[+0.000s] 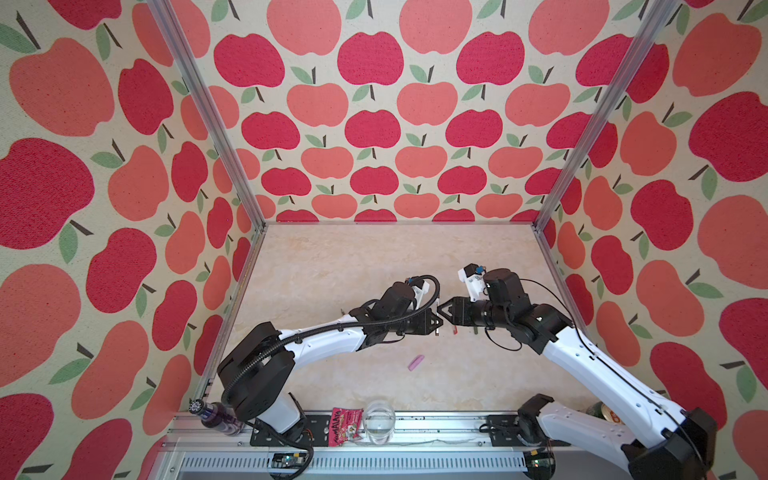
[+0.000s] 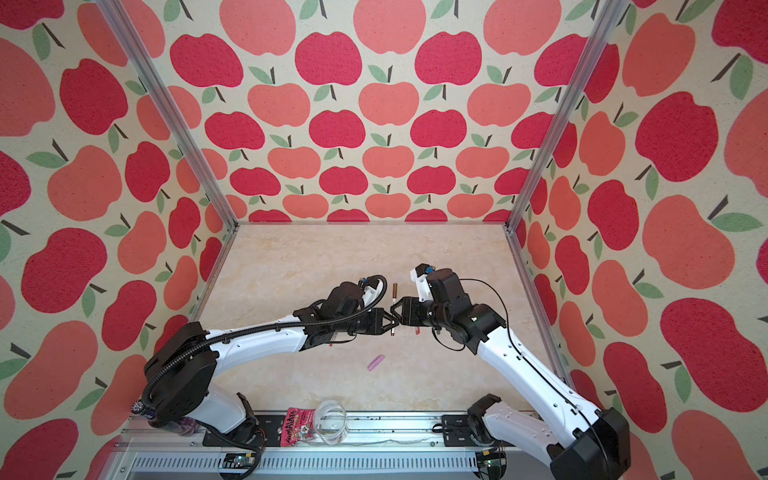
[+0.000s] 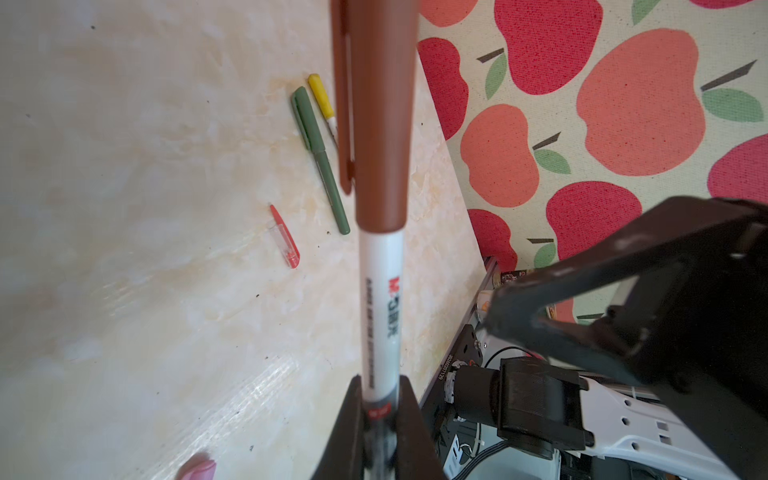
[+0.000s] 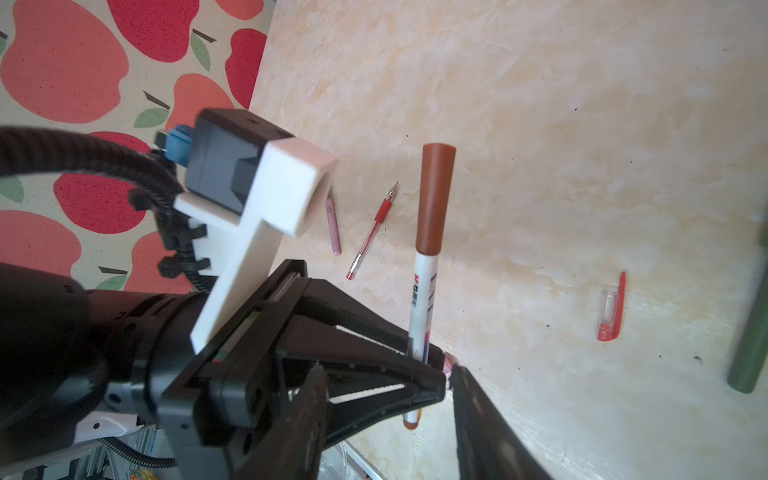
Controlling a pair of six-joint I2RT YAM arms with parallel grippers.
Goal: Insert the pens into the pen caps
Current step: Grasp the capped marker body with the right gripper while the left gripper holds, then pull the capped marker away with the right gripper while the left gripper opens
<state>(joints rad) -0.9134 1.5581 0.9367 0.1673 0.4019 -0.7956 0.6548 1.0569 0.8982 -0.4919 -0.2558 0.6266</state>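
Observation:
My left gripper is shut on the lower end of a white-barrelled pen whose tip sits inside the brown cap. It holds the pen above the middle of the table. My right gripper is open, its jaws near the brown-capped pen, with nothing held. On the table lie a red pen, a lilac-pink pen, a red cap, a pink cap, a capped dark green pen and a yellow-capped pen.
At the front edge stand a clear glass, a pink snack packet and a purple bottle by the left arm's base. Apple-patterned walls with aluminium posts close in three sides.

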